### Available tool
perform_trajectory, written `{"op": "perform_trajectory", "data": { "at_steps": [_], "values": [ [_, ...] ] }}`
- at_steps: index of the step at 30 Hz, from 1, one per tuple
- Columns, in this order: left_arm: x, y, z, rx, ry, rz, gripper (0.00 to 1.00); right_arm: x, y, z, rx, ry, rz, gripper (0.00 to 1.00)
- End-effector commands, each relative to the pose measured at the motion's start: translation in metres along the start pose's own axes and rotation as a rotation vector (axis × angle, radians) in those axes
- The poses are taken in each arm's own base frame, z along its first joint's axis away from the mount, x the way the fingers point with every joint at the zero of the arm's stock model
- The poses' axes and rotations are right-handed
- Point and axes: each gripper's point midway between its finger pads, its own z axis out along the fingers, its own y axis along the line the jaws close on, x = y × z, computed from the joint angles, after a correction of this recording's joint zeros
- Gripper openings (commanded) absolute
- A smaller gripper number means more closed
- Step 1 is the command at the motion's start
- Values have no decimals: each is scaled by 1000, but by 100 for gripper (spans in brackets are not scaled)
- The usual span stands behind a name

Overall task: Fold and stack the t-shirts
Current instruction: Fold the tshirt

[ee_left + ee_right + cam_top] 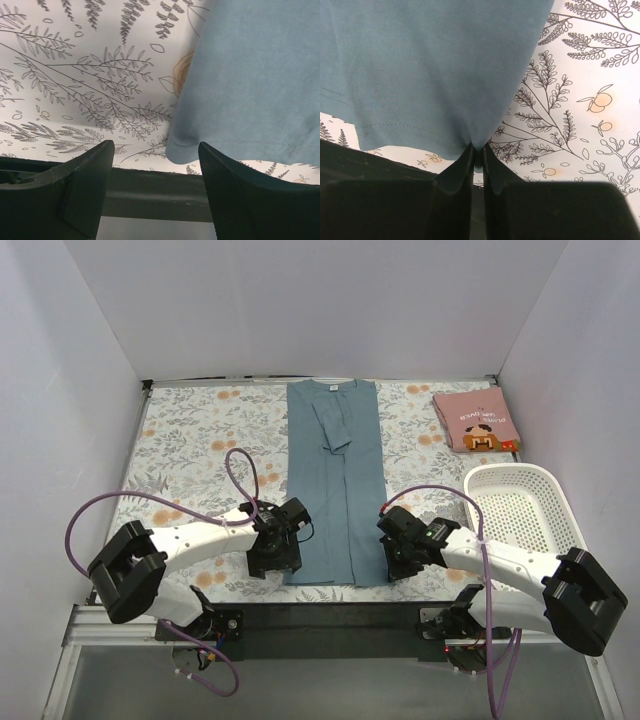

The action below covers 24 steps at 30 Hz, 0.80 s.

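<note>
The teal-blue t-shirt (335,490) lies flat down the middle of the table (330,612). It is folded lengthwise into a long narrow strip, with the collar at the far edge and the hem at the near edge. It is a soft, matte knit, and one sleeve is turned in across the upper part. A stitched double seam runs along the hem.

The left gripper (156,150) hangs at the hem's near left corner. Its dark textured fingers (90,175) stand well apart and have nothing between them. The rounded corner of the cloth sits just beyond the gap.

The right gripper (477,150) is at the near right corner. Its two black fingers are pressed almost together on the hem, and the fabric puckers into a small peak where they pinch it.

The pink t-shirt (475,422) sits folded into a neat rectangle at the far right corner, well apart from the teal one. Its dark lettering and brown-and-white cartoon print face up.

Between it and the right arm (500,560) stands a white plastic basket (520,468). It is oval-cornered, with perforated walls and floor. Both shirts lie outside it.

Underneath everything is a table cloth (190,440), pale with grey fern sprigs and small orange blossoms. The left arm (190,535) reaches in low over the near edge.
</note>
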Motion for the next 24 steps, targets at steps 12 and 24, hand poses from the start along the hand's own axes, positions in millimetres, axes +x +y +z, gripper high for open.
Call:
{"op": "perform_trajectory", "data": {
  "at_steps": [12, 24],
  "values": [
    [13, -13, 8, -4, 72, 25, 40, 26, -27, 11, 122, 75, -29, 13],
    [29, -8, 24, -29, 143, 60, 28, 26, -26, 12, 127, 83, -43, 12]
  ]
}}
